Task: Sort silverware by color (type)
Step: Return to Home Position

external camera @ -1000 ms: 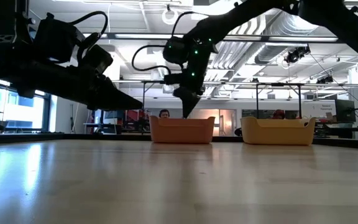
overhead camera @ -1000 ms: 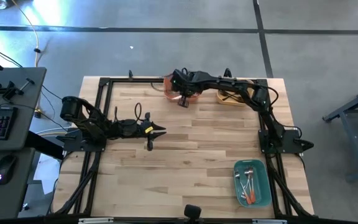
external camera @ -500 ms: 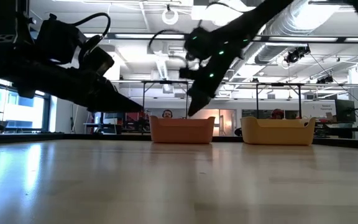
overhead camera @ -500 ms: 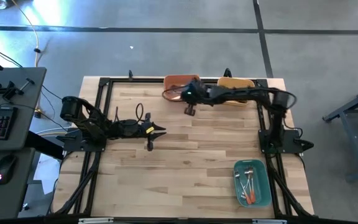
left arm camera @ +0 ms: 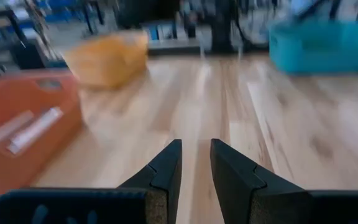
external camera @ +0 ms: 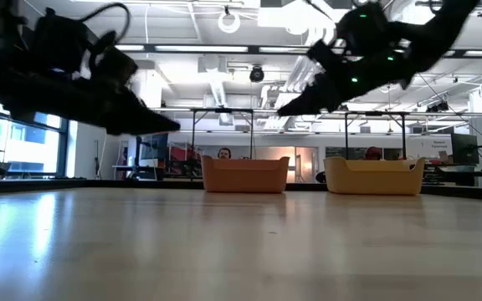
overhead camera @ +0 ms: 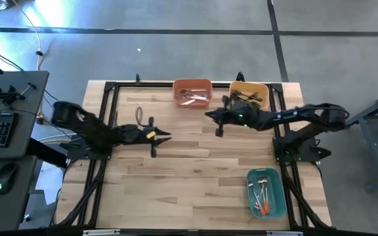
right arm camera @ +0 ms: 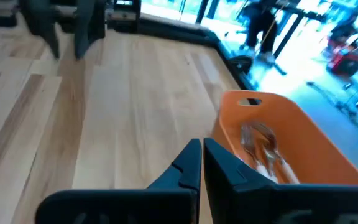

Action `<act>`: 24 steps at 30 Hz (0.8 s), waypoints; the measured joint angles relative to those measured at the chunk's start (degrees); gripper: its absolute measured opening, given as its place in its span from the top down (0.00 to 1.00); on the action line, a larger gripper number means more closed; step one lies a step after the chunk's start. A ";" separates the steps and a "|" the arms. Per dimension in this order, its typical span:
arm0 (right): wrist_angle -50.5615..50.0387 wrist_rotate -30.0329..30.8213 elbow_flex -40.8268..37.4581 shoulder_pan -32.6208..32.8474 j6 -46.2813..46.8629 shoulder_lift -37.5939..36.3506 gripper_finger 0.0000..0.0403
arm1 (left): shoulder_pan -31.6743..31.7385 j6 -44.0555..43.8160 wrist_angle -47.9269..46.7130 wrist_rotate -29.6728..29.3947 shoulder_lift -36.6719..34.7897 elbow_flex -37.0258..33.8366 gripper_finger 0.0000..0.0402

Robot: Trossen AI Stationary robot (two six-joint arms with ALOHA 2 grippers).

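Note:
Forks lie in three bins. The orange bin (overhead camera: 176,92) at the far edge holds light-handled forks (overhead camera: 192,97), also seen in the right wrist view (right arm camera: 261,146). The yellow bin (overhead camera: 265,87) beside it holds dark-handled forks (overhead camera: 248,97). The teal bin (overhead camera: 282,193) near the right front corner holds several forks (overhead camera: 262,193), some with red-orange handles. My right gripper (overhead camera: 207,115) hangs in the air in front of the gap between the orange and yellow bins, shut and empty (right arm camera: 202,148). My left gripper (overhead camera: 169,135) hovers over the table's middle left, narrowly open and empty (left arm camera: 196,148).
Bare wood stretches across the middle and near part of the table (overhead camera: 195,170). A black frame (overhead camera: 110,88) runs along the table's edges. The bins stand low against the far edge in the low view, orange (external camera: 245,176) and yellow (external camera: 373,177). People sit in the room beyond.
My right gripper has swung away from above the orange bin toward the table's right and near side. It has also risen and tipped from pointing down to nearly level. My left arm has drawn back slightly toward the left edge.

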 joint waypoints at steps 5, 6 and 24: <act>3.75 0.42 -8.00 0.04 1.55 -7.26 1.00 | 0.60 -0.03 -0.27 0.35 -10.00 -4.94 0.82; 3.76 0.41 -8.99 0.23 1.91 -8.54 1.00 | 0.60 0.04 -0.21 0.34 -12.18 -6.29 0.82; 13.39 1.06 -26.16 1.38 1.64 -25.63 1.00 | 0.72 2.57 -21.82 0.11 -34.48 -7.50 0.82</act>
